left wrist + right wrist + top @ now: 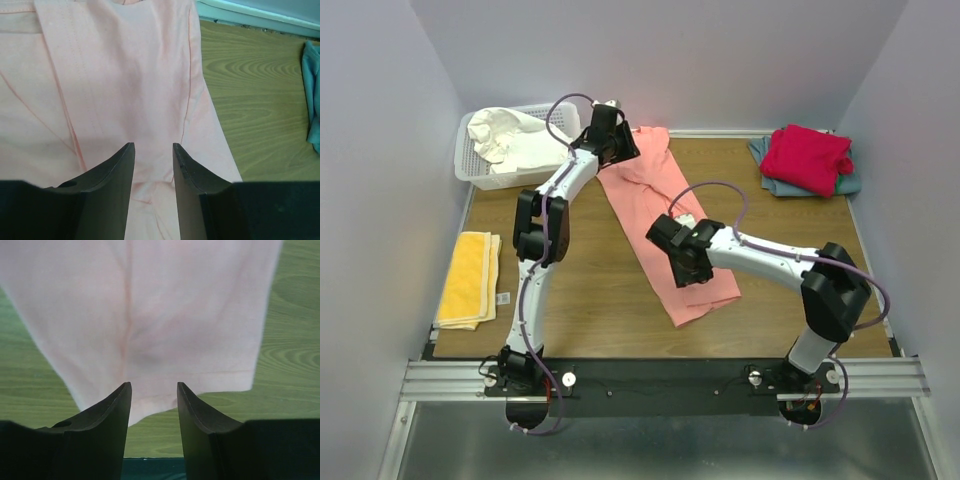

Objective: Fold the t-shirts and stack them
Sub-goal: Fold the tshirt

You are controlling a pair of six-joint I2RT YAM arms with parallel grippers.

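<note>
The salmon-pink t-shirt [655,195] lies folded into a long strip across the middle of the wooden table, collar end at the back. My left gripper [622,150] is open just above its collar end; in the left wrist view [154,146] the pink cloth [125,75] shows between the jaws. My right gripper [672,245] is open over the strip's lower part; the right wrist view [154,385] shows the hem [200,375]. The crimson-red t-shirt [807,157] lies on the grey-blue one [847,183] at the back right. The white t-shirt [515,140] fills the basket.
A white lattice basket [470,170] stands at the back left. A folded yellow cloth [468,278] lies at the left edge. The grey-blue cloth's edge [312,100] shows at the right of the left wrist view. Walls close in on three sides.
</note>
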